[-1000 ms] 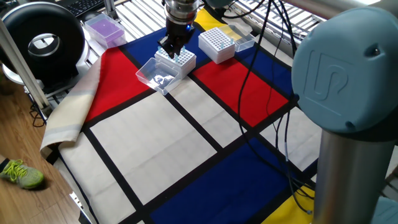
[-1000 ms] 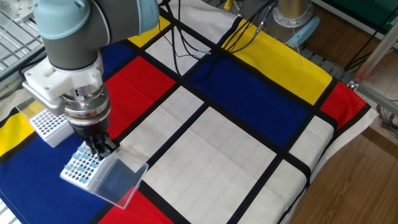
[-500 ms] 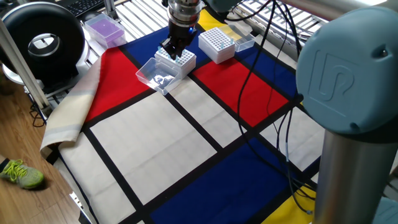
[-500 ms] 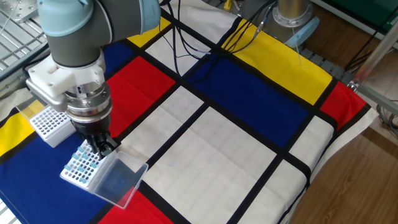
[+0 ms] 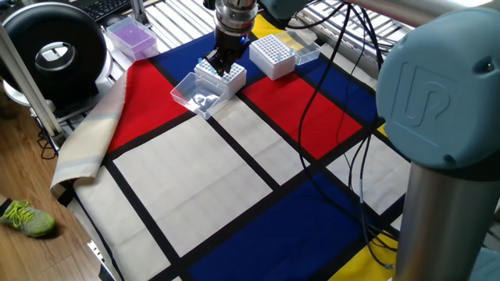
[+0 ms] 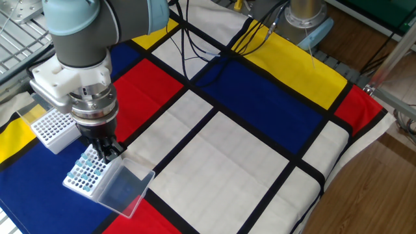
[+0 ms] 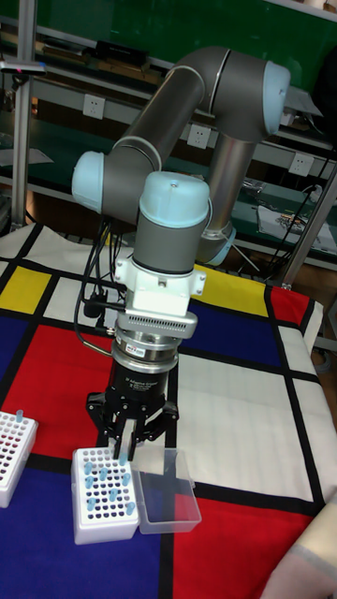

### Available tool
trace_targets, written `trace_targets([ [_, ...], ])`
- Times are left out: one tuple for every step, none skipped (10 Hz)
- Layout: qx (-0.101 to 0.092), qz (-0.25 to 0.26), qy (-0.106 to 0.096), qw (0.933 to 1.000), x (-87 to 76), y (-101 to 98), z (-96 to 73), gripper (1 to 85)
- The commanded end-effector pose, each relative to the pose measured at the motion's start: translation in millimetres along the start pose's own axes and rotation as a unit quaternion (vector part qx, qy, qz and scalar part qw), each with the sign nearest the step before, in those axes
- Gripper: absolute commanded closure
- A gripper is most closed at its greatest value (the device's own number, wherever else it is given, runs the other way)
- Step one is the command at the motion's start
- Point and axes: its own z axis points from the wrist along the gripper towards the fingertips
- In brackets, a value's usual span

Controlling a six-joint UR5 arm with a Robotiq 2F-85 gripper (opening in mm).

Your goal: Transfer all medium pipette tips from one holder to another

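Several pale-blue medium pipette tips [image 7: 101, 482] stand in a white holder [image 7: 116, 530], which also shows in the fixed views [image 5: 232, 79] [image 6: 73, 186]. My gripper [image 7: 124, 455] [image 5: 219, 62] [image 6: 104, 155] hangs just above this holder's near corner. It is partly open around one pale-blue tip [image 7: 121, 453], which stands in the rack between the fingers. A second white holder [image 5: 272, 55] [image 6: 51, 128] [image 7: 13, 457] stands close beside the first. Most of its holes look empty.
A clear plastic lid [image 5: 195, 95] [image 6: 125, 188] [image 7: 167, 499] lies open against the first holder. A purple tip box [image 5: 130, 37] sits at the table's far corner, near a black round device [image 5: 53, 53]. Cables [image 5: 328, 86] trail over the checked cloth.
The gripper has come down a little towards the first holder and drifted slightly towards the second holder, staying partly open. The holders and the lid have not moved.
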Motion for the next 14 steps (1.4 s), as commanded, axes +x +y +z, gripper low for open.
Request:
trace_targets([
  [-0.004, 0.016, -0.002, 0.9999, 3.2, 3.0, -0.8, 64.7],
  [-0.004, 0.016, -0.002, 0.9999, 3.2, 3.0, -0.8, 64.7],
  [-0.004, 0.016, -0.002, 0.9999, 3.2, 3.0, -0.8, 65.0],
  [-0.005, 0.017, -0.002, 0.9998, 3.2, 3.4, -0.8, 67.0],
  [-0.005, 0.022, -0.003, 0.9997, 2.5, 3.5, -0.8, 72.3],
  [-0.005, 0.023, -0.003, 0.9997, 2.2, 3.3, -0.9, 74.7],
  [-0.005, 0.024, -0.004, 0.9997, 1.6, 2.7, -0.9, 76.0],
  [-0.004, 0.027, -0.004, 0.9996, 1.5, 2.2, -0.8, 77.7],
  [-0.001, 0.029, -0.004, 0.9996, 1.4, 0.7, -0.6, 80.0],
  [0.0, 0.035, -0.005, 0.9994, 1.0, 0.3, -0.4, 84.0],
  [0.0, 0.035, -0.006, 0.9994, 0.2, 0.2, -0.6, 84.0],
  [0.002, 0.038, -0.007, 0.9993, -0.5, 0.3, -1.3, 84.0],
  [0.005, 0.041, -0.007, 0.9991, -0.9, 0.1, -2.3, 84.0],
  [0.007, 0.043, -0.007, 0.999, -1.7, 0.0, -4.4, 84.0],
])
